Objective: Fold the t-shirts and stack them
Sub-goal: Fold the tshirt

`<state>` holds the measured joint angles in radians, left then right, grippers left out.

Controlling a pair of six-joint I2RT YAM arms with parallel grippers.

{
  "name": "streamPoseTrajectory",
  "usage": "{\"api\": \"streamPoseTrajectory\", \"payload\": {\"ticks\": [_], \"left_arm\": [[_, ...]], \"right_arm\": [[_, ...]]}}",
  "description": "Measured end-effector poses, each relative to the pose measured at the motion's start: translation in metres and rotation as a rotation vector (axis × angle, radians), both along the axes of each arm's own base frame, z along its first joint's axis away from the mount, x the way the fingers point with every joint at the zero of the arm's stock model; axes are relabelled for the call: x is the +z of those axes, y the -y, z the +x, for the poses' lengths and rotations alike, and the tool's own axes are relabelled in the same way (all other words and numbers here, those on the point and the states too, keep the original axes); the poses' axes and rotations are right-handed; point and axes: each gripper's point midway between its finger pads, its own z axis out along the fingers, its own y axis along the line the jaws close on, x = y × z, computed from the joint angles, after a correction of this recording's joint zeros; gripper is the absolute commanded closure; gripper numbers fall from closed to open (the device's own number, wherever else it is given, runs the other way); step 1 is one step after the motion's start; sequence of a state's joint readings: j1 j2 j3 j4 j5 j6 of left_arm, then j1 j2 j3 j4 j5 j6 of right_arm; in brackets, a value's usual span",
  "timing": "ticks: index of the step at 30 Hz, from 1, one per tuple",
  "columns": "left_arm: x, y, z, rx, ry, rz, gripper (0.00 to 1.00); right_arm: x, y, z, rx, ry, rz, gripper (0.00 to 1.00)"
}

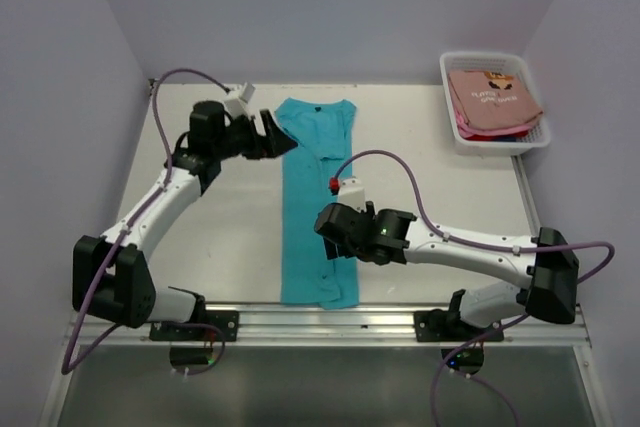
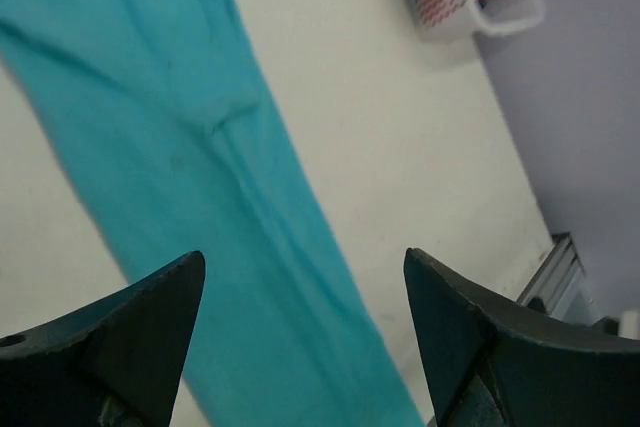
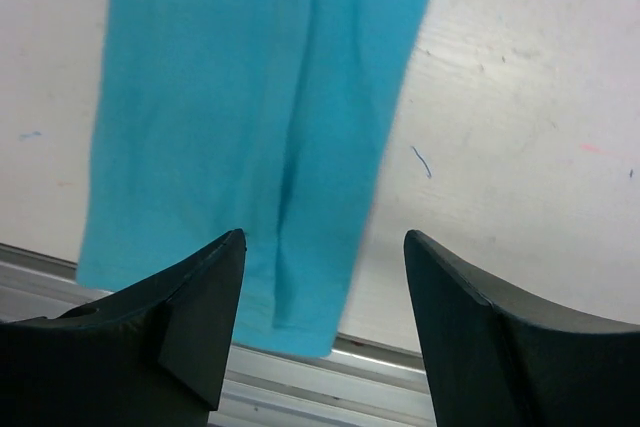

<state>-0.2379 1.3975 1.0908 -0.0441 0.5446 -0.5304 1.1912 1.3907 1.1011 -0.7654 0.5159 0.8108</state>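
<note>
Above: teal t-shirt (image 1: 315, 209) lies on the worktop (image 1: 230, 232) as a long folded strip, not yet squared; salmon t-shirt (image 1: 495, 97) sits in the basket (image 1: 480, 55). Left wrist: my left fingers (image 2: 140, 337) gape empty over it. Right wrist: right fingers (image 3: 185, 317) spread empty near its hem.

Teal t-shirt (image 1: 305, 197) — flat, narrow lengthwise-folded strip
</note>
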Motion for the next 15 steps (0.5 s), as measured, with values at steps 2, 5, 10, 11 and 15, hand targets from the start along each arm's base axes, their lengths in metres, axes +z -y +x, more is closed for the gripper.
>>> {"api": "streamPoseTrajectory", "payload": {"ticks": [2, 5, 10, 11, 15], "left_arm": [[-0.061, -0.001, -0.041, -0.006, -0.153, 0.091, 0.18], [-0.141, -0.012, -0.11, -0.029, -0.388, 0.215, 0.19], [-0.174, -0.04, -0.175, 0.005, -0.479, 0.269, 0.21], [-0.173, -0.041, -0.179, 0.01, -0.468, 0.26, 0.21], [-0.174, -0.037, -0.189, 0.008, -0.472, 0.23, 0.25]], "right_arm": [[-0.012, 0.015, -0.007, -0.031, -0.02, 0.0, 0.41], [-0.026, 0.039, -0.021, -0.074, -0.047, 0.026, 0.49], [-0.031, 0.066, -0.038, -0.129, -0.056, 0.178, 0.52], [-0.031, 0.068, -0.04, -0.135, -0.058, 0.2, 0.52], [-0.032, 0.063, -0.046, -0.146, -0.089, 0.27, 0.5]]}}
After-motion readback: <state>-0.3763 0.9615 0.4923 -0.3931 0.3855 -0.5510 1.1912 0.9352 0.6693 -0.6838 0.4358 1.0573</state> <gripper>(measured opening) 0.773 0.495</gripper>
